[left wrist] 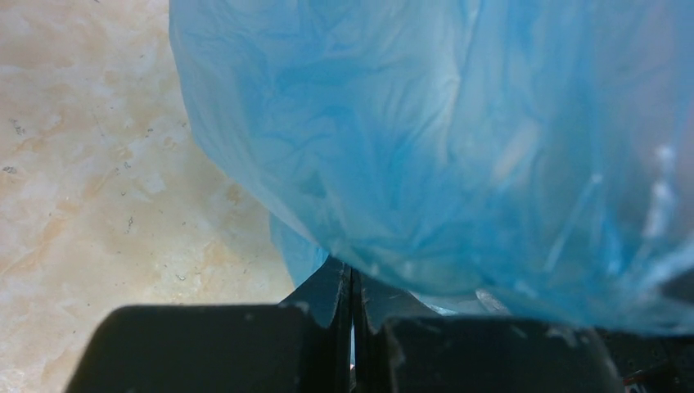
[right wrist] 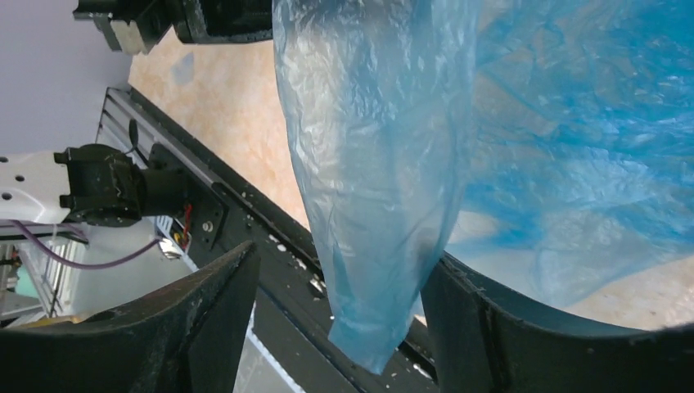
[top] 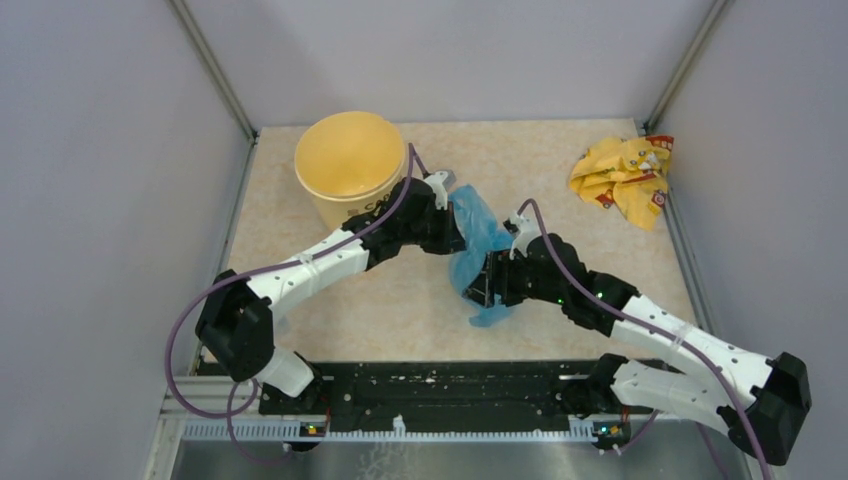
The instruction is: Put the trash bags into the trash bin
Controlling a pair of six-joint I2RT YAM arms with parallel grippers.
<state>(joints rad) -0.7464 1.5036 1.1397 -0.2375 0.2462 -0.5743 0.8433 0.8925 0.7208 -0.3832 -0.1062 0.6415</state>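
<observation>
Trash bag [top: 478, 240] mid-worktop: L gripper [left wrist: 353, 303] pinched together on film, R gripper [right wrist: 340, 264] fingers apart around hanging tail. Transfer step; next you carry it over yellow bin [top: 340, 208], far-left corner, then release.

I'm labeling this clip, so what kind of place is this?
Likely a robotics lab test cell: grey partition walls box in a stone-patterned tabletop, and a left arm and right arm are mounted on a black rail at its near edge.

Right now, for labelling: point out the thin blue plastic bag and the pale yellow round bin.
thin blue plastic bag [top: 480, 225], top view, upper fold.
pale yellow round bin [top: 350, 155], top view, bare inside.
</observation>
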